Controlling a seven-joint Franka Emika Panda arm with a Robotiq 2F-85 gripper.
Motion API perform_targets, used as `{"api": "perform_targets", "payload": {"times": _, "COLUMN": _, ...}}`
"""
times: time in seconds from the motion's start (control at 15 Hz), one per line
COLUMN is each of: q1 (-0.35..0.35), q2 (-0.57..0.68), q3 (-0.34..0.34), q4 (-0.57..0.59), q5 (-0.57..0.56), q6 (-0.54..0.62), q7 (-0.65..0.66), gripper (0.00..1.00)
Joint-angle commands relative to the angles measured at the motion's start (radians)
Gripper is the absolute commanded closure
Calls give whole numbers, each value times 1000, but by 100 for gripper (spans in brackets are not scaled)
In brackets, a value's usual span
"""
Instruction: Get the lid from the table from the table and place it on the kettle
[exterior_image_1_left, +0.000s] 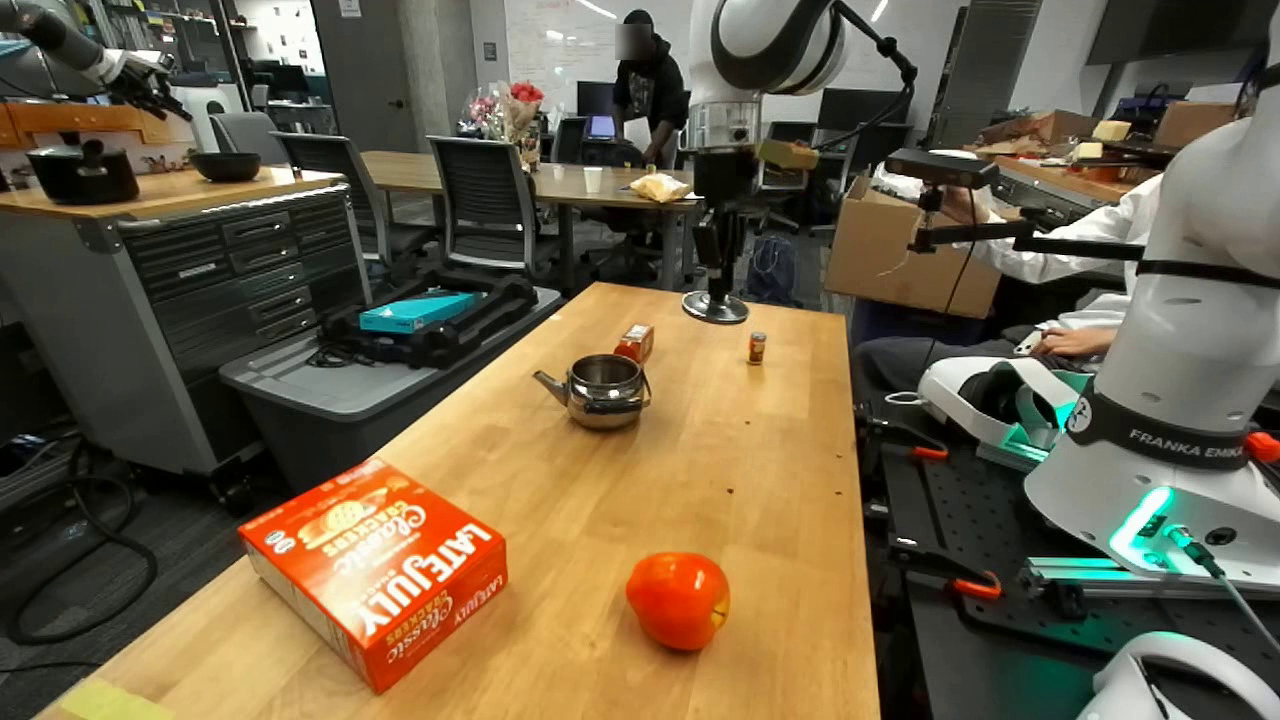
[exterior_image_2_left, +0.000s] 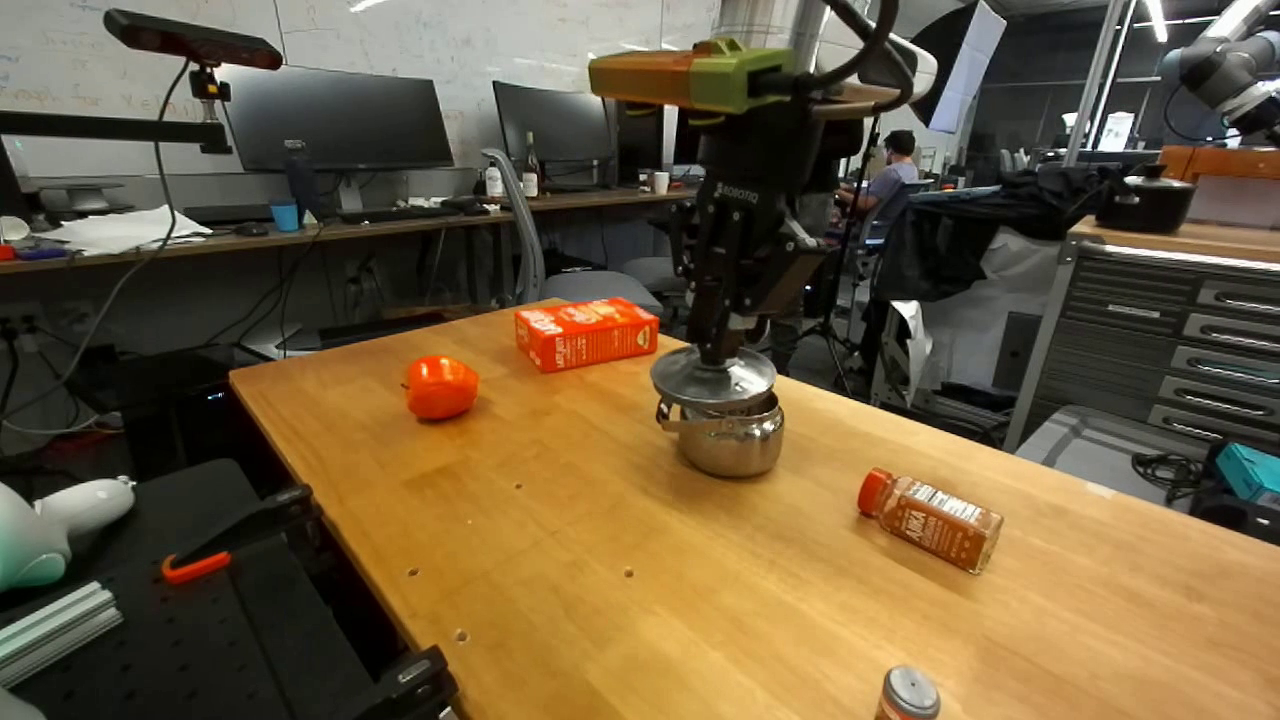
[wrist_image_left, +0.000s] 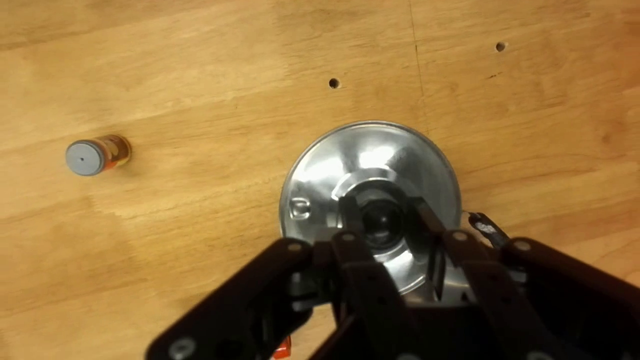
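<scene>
Claw (wrist_image_left: 384, 212): lid (exterior_image_2_left: 712, 384) is being pinched by knob (wrist_image_left: 381, 226), higher than kettle (exterior_image_2_left: 735, 447), off-centre. Placing is seemingly being attempted; centring over kettle, then lowering, is being required.

A robotics lab, part office: in an exterior view, chairs (exterior_image_1_left: 485, 205) and a whiteboard (exterior_image_1_left: 560, 60) stand beyond the jaws; well apart from them, another robot arm (exterior_image_1_left: 85, 59) hangs above a drawer cabinet (exterior_image_1_left: 250, 265); on their near side, what appears a VR headset (exterior_image_1_left: 968, 395) sits by the Franka-branded base (exterior_image_1_left: 1190, 490).
</scene>
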Motion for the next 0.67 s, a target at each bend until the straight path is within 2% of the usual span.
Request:
{"api": "perform_targets", "payload": {"times": 0.0, "q1": 16, "q2": -11, "q3": 3, "q4": 43, "q5": 23, "q6": -33, "q7": 28, "gripper": 93}}
{"api": "perform_targets", "payload": {"times": 0.6, "q1": 38, "q2": 45, "q3": 16, "q4": 142, "q5": 60, "q6": -23, "q7": 66, "gripper": 93}}
